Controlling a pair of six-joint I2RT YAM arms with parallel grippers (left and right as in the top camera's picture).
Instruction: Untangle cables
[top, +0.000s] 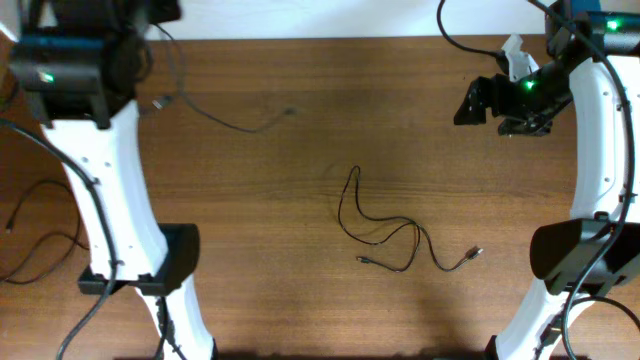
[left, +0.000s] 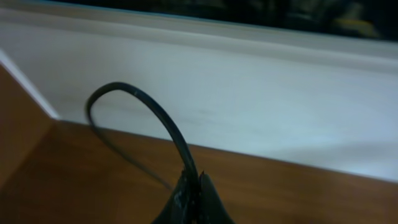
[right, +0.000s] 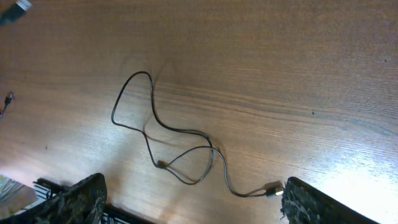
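While left jaws pinch a cable (left: 155, 111) at far edge (left: 280, 164), left arm (top: 110, 200) outstretched | right arm (top: 600, 130) raised | right jaws spread

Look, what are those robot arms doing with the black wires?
They are sorting out cables. The left gripper is pinched shut on one thin black cable, which arches up from its fingers near the far edge of the table. A second cable lies in loose, crossing loops in the middle of the table, with nothing touching it. The right gripper hangs open off to the side, holding nothing.
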